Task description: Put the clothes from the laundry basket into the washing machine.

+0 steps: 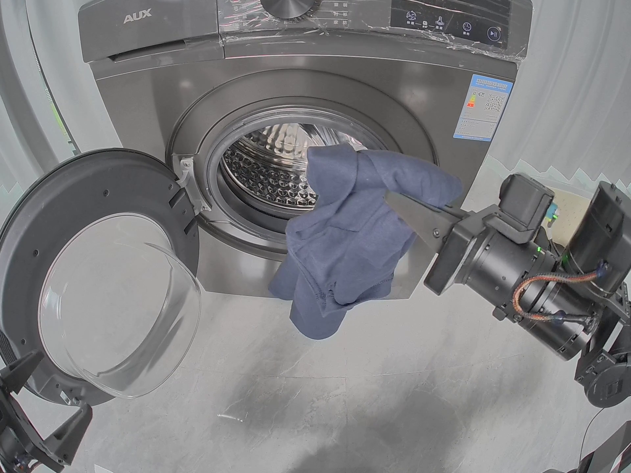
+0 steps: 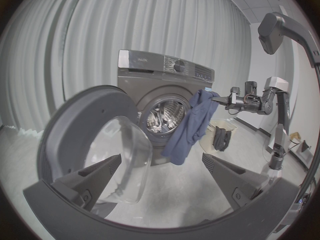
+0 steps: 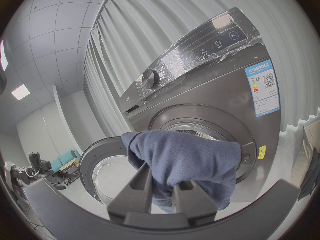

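From the head: a grey washing machine (image 1: 151,100), its door (image 1: 85,185) swung wide open off the machine's front on the robot's left. Just in front of the machine's opening, the right gripper (image 1: 404,208) clamped on a dark blue garment (image 1: 348,244), fingertips buried in the cloth. Top fold of the garment level with the mouth of the drum (image 1: 269,172), the rest drooping past the machine's lower front, all of it outside the drum. Low beneath the open door, well off from the machine's opening, the left gripper (image 1: 46,395), jaws spread, nothing between them. Beside the machine on the robot's right, a cream laundry basket (image 1: 578,208), mostly behind the right arm.

From the left wrist: the left gripper (image 2: 160,165) released and bare, fingers (image 2: 100,170) wide apart, pointed toward the washing machine (image 2: 156,77) and its door (image 2: 83,117). Before the machine's opening, the dark blue garment (image 2: 195,124) dangling from the right gripper (image 2: 216,99). On the floor next to the machine, the laundry basket (image 2: 208,130), a black piece of clothing (image 2: 221,139) draped over its rim.

From the right wrist: the right gripper (image 3: 163,187) closed tight on the dark blue garment (image 3: 186,157), cloth bunched over both fingers (image 3: 140,184), directly before the opening of the washing machine (image 3: 213,94). To one side of the machine, the door (image 3: 96,154); on the other, an edge of the laundry basket (image 3: 310,137) with the black piece of clothing (image 3: 311,177) over it.
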`<state>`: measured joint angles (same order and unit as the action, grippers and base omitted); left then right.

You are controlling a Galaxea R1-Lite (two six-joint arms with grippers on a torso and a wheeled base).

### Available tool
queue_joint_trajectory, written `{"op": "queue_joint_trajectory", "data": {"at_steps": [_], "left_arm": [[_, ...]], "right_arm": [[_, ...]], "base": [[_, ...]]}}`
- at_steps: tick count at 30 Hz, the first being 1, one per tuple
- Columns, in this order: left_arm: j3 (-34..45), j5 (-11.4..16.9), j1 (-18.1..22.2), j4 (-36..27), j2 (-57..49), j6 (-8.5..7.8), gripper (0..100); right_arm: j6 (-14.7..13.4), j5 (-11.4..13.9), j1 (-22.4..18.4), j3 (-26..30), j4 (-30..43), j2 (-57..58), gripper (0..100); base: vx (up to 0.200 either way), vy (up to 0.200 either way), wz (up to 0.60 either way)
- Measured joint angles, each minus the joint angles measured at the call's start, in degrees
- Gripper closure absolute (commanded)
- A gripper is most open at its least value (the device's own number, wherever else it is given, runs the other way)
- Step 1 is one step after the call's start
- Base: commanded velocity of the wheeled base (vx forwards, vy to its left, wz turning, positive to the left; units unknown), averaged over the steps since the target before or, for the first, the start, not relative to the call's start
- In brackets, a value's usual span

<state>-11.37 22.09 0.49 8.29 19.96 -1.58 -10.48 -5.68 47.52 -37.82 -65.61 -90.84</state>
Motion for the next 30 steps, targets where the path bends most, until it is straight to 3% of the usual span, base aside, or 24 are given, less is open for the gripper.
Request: {"op": "queue_joint_trajectory", "data": {"at_steps": [4,8,11,20,30], "left_arm": [[-0.2,2.7,-1.5,6.7,8.5,-0.38,0],[-0.7,3.4,-5.3,13.6,17.4,-0.44,0],[-1.1,2.3,-9.0,18.6,23.8,-0.27,0],[-2.3,-4.8,-19.9,32.7,40.0,2.02,0],[-3.1,-5.8,-25.3,42.3,52.5,4.43,0]], "right_arm": [[0.1,0.0,0.3,-0.7,-1.6,-1.7,100],[0.2,0.2,0.5,-2.0,-2.5,-3.1,100],[0.2,0.3,0.5,-3.0,-2.9,-3.9,100],[0.3,0.4,0.7,-4.9,-3.5,-5.4,100],[0.4,0.4,1.0,-5.8,-4.6,-5.9,100]], "base": [[0.0,0.0,0.0],[0.0,0.0,0.0],[0.0,0.0,0.0],[0.0,0.0,0.0],[0.0,0.0,0.0]]}}
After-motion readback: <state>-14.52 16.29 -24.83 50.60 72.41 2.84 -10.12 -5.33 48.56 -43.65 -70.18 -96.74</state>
